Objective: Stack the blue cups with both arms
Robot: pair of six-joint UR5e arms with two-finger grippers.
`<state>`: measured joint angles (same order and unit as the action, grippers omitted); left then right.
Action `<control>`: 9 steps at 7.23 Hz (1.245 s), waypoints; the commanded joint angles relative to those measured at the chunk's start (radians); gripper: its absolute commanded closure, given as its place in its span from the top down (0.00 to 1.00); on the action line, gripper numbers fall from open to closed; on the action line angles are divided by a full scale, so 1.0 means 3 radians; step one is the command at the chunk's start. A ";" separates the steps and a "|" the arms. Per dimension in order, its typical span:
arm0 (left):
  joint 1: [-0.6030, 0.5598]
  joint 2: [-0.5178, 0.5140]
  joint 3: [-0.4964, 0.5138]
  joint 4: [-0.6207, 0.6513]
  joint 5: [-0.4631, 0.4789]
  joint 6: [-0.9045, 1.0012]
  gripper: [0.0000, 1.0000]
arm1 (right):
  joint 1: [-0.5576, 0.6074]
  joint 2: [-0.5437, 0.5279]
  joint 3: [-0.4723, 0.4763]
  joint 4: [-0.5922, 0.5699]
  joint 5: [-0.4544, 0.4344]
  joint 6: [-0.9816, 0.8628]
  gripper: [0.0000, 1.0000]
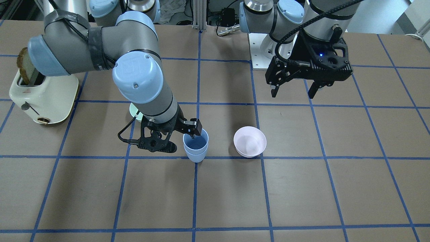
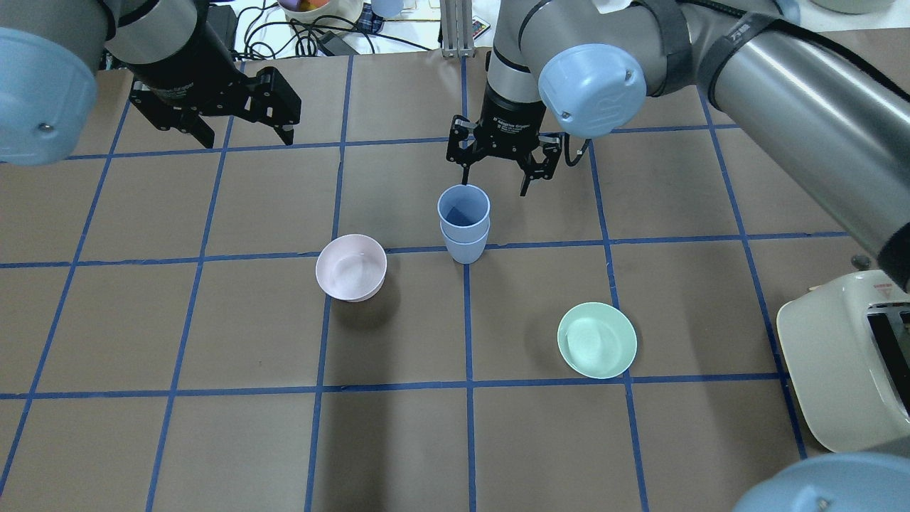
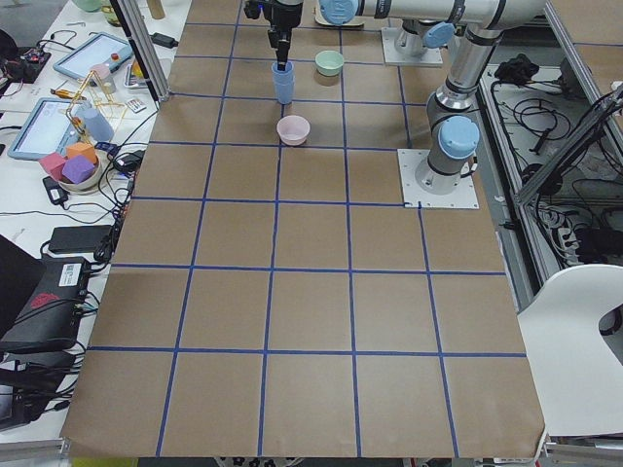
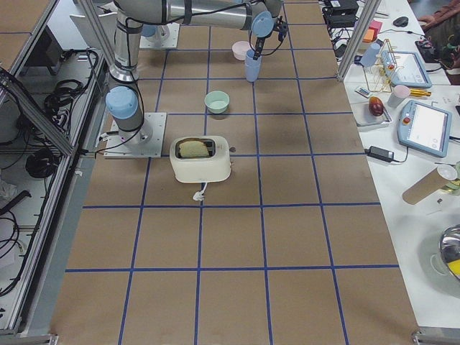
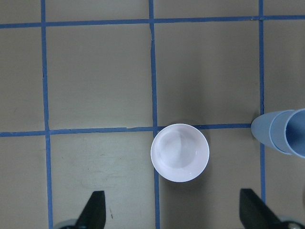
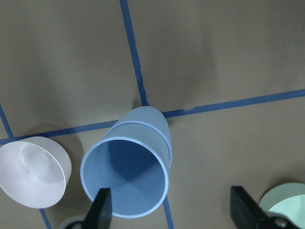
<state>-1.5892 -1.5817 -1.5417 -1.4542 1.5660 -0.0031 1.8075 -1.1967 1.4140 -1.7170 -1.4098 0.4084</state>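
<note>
Brown gridded table (image 2: 213,320), tapered periwinkle blue cups (image 2: 463,229) nested upright, right pincer (image 2: 495,183) apart, left pincer (image 2: 247,139) apart

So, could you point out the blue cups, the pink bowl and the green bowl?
blue cups (image 2: 464,233): overhead view, upper cup's outer wall
pink bowl (image 2: 351,267): overhead view, inner floor
green bowl (image 2: 596,340): overhead view, inner floor

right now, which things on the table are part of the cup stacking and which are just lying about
Part of the job: blue cups, already nested; right tool, open, at their rim; left tool, open, held away.
Lying about: pale pink bowl; mint-green bowl; toaster.
</note>
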 commanded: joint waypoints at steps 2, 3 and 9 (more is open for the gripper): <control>0.0000 0.0001 0.0000 0.0000 0.0006 0.0000 1.00 | -0.0322 -0.0321 0.0001 0.0073 -0.0373 -0.0653 1.00; 0.0000 0.0001 -0.0005 -0.0005 0.0011 0.0000 1.00 | -0.0450 -0.0438 0.0001 0.0260 -0.0368 -0.0889 1.00; 0.0000 0.0016 -0.0010 -0.0010 0.0016 0.0000 1.00 | -0.0559 -0.1042 0.0419 0.0570 -0.0465 -0.1284 1.00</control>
<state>-1.5892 -1.5771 -1.5447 -1.4572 1.5707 -0.0031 1.6427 -1.4834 1.4857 -1.5351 -1.5505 0.0470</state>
